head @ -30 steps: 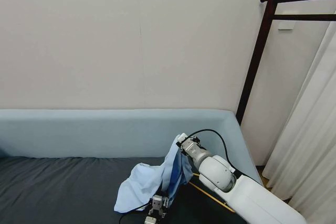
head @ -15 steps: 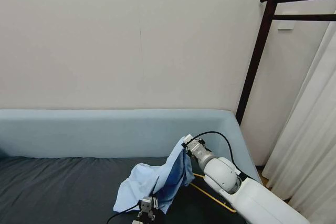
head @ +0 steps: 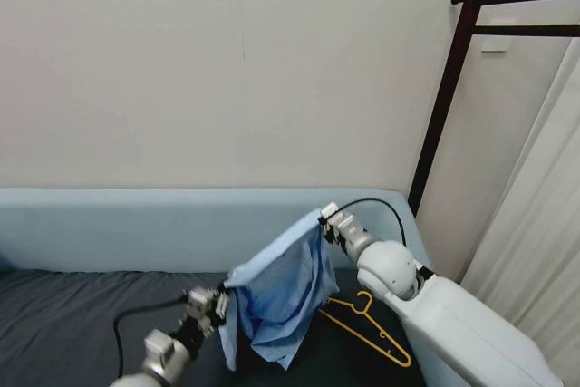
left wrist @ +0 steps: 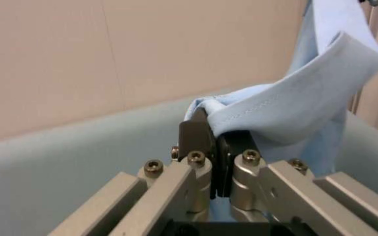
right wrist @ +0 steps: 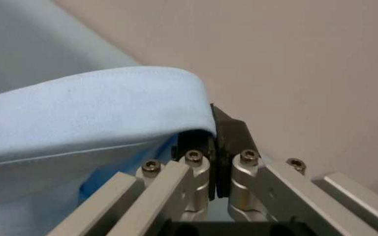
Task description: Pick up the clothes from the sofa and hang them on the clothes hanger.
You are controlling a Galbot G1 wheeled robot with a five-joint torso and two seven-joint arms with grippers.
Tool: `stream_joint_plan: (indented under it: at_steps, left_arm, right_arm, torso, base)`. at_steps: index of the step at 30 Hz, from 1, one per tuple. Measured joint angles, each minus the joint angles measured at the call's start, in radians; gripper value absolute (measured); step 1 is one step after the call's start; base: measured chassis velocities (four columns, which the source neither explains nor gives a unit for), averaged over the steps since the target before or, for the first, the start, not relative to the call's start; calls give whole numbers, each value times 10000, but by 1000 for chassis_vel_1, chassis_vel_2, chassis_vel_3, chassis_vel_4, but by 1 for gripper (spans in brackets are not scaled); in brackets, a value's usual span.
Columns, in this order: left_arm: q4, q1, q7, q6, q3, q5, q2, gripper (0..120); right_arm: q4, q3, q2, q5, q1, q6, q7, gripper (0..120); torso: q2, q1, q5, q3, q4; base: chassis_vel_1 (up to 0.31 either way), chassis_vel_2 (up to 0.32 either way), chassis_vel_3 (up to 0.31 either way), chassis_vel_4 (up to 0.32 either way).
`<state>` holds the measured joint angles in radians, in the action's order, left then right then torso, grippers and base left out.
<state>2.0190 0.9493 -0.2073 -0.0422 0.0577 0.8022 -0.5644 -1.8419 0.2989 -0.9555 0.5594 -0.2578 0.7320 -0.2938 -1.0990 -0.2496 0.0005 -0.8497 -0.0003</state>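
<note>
A light blue shirt (head: 283, 289) hangs stretched between both grippers above the dark sofa seat (head: 82, 324). My right gripper (head: 325, 220) is shut on its upper edge, near the sofa's pale blue backrest (head: 136, 228). My left gripper (head: 219, 299) is shut on the other end of the upper edge of the shirt (left wrist: 294, 113). In the right wrist view the fabric (right wrist: 90, 108) folds over the closed pads. A yellow wire hanger (head: 367, 325) lies on the seat below my right arm. The dark wooden clothes rack (head: 449, 88) stands at the right.
A white curtain (head: 535, 251) hangs at the far right beside the rack. A plain beige wall (head: 227, 61) runs behind the sofa. A black cable trails from my left arm over the seat.
The left gripper has risen from the seat's front edge and moved left with a shirt edge in it. The right gripper has lifted slightly; the shirt now spreads between them, uncovering the hanger.
</note>
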Motion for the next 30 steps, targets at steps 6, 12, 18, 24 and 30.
stream_joint_plan:
  at_steps: [6,12,18,24,30]
  left_arm:
    - [259,-3014,-598,1386,-979,2638,1262,0]
    - [-1028,-7259,-719,2077,-3596,4406,777,0]
    - [-3823,-11253,-690,2415,-6518,5150,-1077,0]
    - [-6428,-13286,-769,2441,-8221,4768,-2735,0]
    - [-6869,-13494,-1760,2550,-8056,4615,-3380,0]
  right_arm:
    - [140,421,281,1351,1417,9,-363,0]
    - [1343,1150,240,2255,3113,17,-767,0]
    - [3475,2464,-390,3086,5105,25,-1174,0]
    - [5358,3338,-1029,2939,6489,26,-1224,0]
    - [5447,3589,-1099,4320,7156,26,-2208,0]
  torso:
    - [0,0,0,0,3]
    - [0,-1,0,0,0]
    - [2,-2,1,-3,1]
    - [3,-3,5,-4,-7]
    - [3,-5,0,-2,1]
  base:
    - [0,0,0,0]
    - [0,0,0,0]
    - [0,0,0,0]
    - [0,0,0,0]
    - [0,0,0,0]
